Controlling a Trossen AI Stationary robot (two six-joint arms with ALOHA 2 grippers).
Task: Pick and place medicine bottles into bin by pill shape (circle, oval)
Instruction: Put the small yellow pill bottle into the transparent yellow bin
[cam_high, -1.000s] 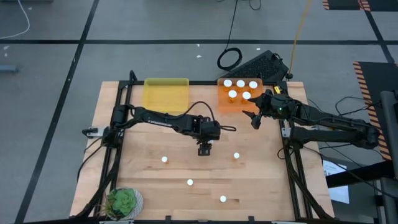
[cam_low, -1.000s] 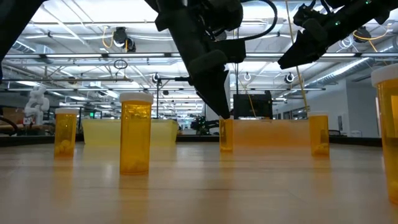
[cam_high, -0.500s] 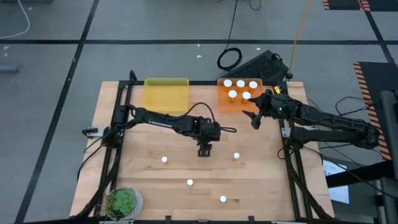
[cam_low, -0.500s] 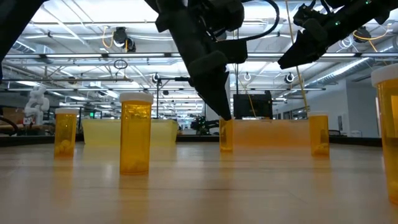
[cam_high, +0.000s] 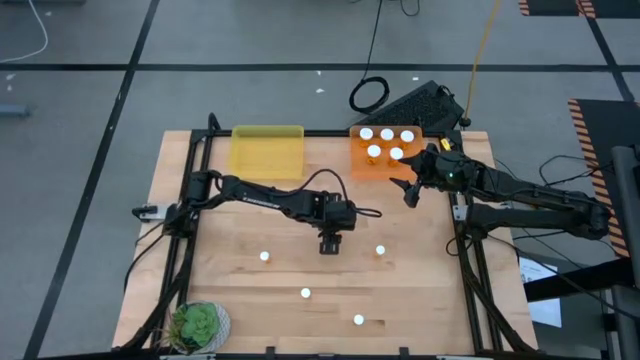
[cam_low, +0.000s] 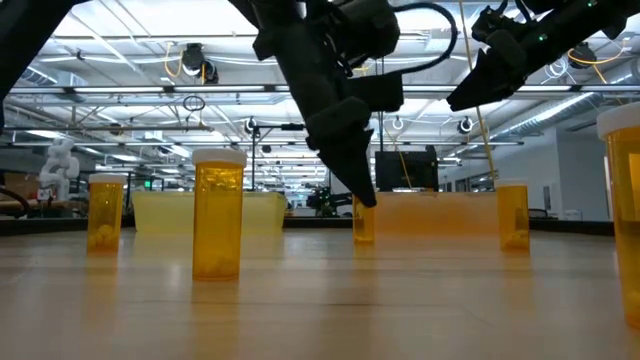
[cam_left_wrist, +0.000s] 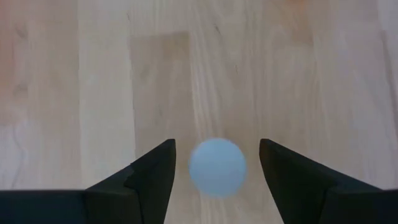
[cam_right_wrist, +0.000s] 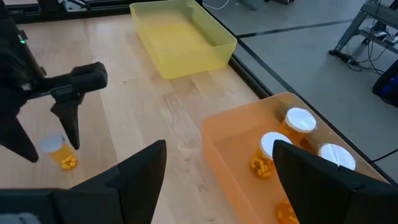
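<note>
Amber medicine bottles with white caps stand upright on the wooden table (cam_high: 230, 220). One bottle (cam_left_wrist: 217, 168) stands right below my left gripper (cam_high: 330, 244), whose open fingers flank its cap without touching it. It also shows in the low view as the bottle (cam_low: 364, 218) under my left gripper (cam_low: 362, 198). Others stand at left (cam_high: 264, 256), right (cam_high: 380, 251) and nearer the front (cam_high: 305, 293). My right gripper (cam_high: 405, 190) hangs open above the table beside the orange bin (cam_high: 362, 165), which holds several bottles. The yellow bin (cam_high: 268, 150) holds none.
A small potted plant (cam_high: 198, 325) sits at the table's near left corner. One more bottle (cam_high: 358, 320) stands near the front edge. A black frame (cam_high: 190, 200) runs along the table's sides. A keyboard (cam_high: 420, 103) lies beyond the far edge.
My left gripper has come down a little toward the bottle under it and shifted slightly toward the table's right edge. The bottles and my right gripper have kept still.
</note>
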